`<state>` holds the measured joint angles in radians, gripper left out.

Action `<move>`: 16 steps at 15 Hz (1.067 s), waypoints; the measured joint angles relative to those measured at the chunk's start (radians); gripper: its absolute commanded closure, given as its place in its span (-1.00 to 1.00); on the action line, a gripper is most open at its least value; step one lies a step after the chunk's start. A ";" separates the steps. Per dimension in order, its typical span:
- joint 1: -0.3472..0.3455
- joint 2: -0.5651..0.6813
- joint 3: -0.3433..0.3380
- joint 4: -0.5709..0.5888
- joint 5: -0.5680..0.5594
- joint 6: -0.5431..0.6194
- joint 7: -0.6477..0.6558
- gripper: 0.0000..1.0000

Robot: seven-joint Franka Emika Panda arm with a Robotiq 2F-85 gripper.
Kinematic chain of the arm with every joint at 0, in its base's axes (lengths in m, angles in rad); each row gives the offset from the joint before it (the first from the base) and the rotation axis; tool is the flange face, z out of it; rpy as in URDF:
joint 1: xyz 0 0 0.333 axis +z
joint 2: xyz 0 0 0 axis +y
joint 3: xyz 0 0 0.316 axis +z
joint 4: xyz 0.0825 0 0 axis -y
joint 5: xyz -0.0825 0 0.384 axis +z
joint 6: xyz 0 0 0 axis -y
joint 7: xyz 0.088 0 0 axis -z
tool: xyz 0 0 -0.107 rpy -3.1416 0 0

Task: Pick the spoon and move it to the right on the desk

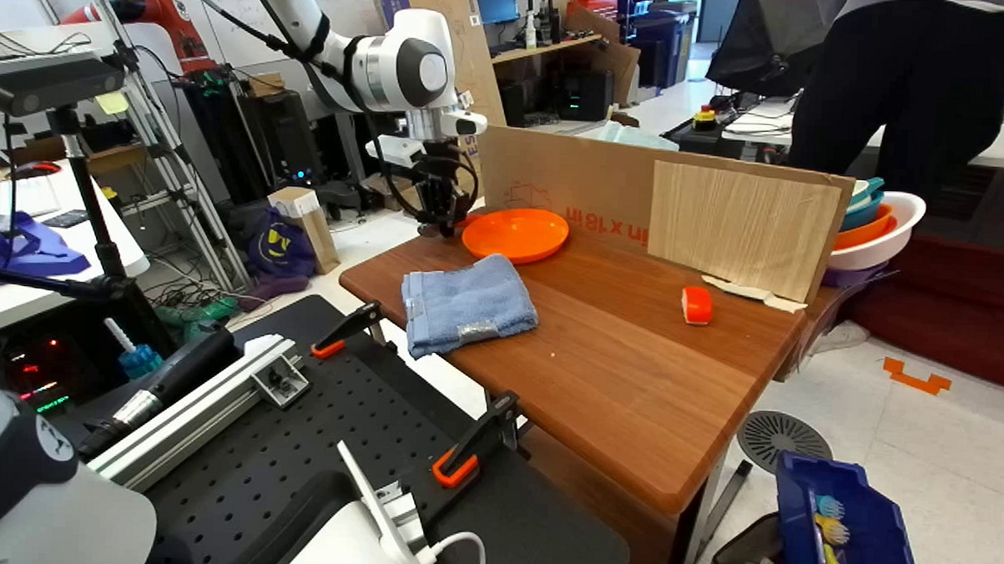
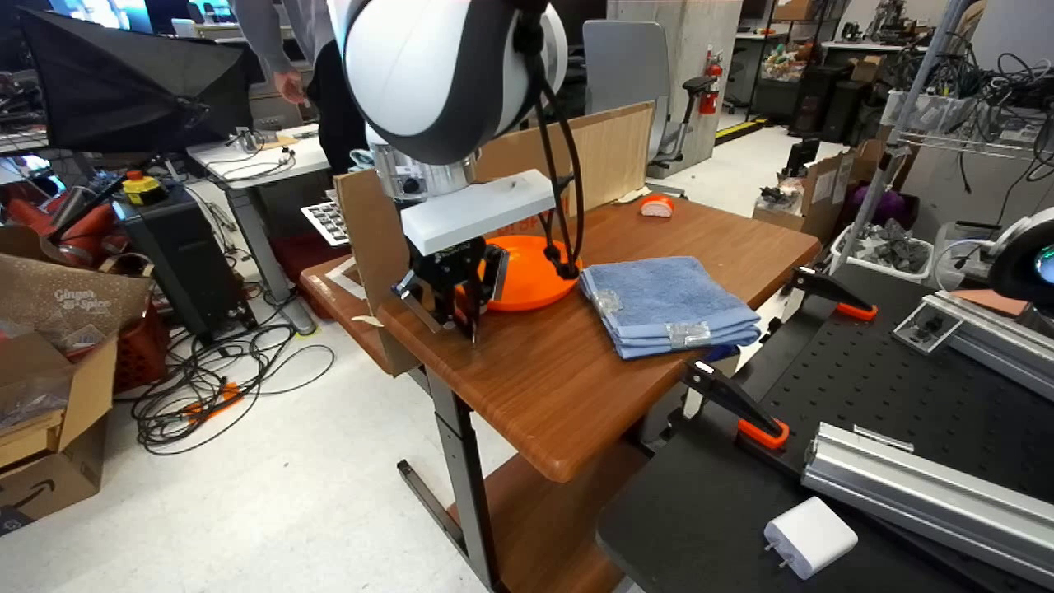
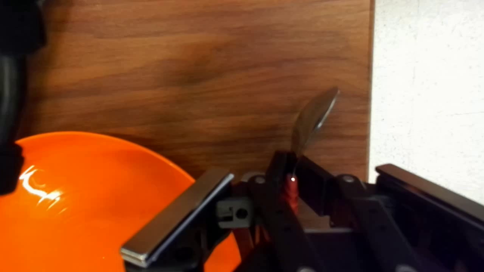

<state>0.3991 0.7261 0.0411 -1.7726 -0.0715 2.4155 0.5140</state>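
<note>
The desk bears the orange plate, and between that plate and the desk's edge the gripper looks pinched narrow on the neck of the spoon. Such a slim hold could let the spoon swivel, even drop, if its bowl catches the desk during the move right.

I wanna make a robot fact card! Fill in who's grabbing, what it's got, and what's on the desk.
Grabber: gripper, down low by a desk edge
Holding: spoon, silver bowl sticking out, red handle partly hidden
Spoon touching wood: can't tell for sure
Furniture: reddish-brown desk
Dish: orange plate, beside the gripper
Cloth: folded blue towel, beside the plate
Mystery item: small red-and-white thing, in front of the cardboard
</note>
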 measured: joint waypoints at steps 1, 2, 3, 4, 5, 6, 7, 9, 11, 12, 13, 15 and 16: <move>0.001 0.000 0.001 0.000 0.000 0.000 0.000 0.95; 0.002 -0.001 0.002 0.000 0.000 0.001 0.000 0.95; 0.004 -0.002 0.003 0.000 0.000 0.002 0.000 0.95; 0.006 -0.007 0.004 -0.001 0.000 0.002 0.000 0.95; 0.008 -0.014 0.005 -0.002 0.000 0.002 0.000 0.95; 0.011 -0.022 0.005 -0.003 0.000 0.002 0.000 0.95; 0.012 -0.030 0.006 -0.005 0.000 0.003 0.000 0.95; 0.015 -0.051 0.007 -0.015 0.000 0.004 0.000 0.95; 0.015 -0.080 0.008 -0.031 0.000 0.009 0.000 0.95; 0.015 -0.099 0.007 -0.043 0.000 0.014 0.000 0.95; 0.013 -0.119 0.005 -0.055 0.001 0.018 0.000 0.95; -0.001 -0.166 0.002 -0.083 0.005 0.023 0.001 0.95; -0.013 -0.191 0.001 -0.098 0.008 0.027 0.001 0.95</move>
<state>0.3857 0.5355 0.0417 -1.8708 -0.0635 2.4428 0.5149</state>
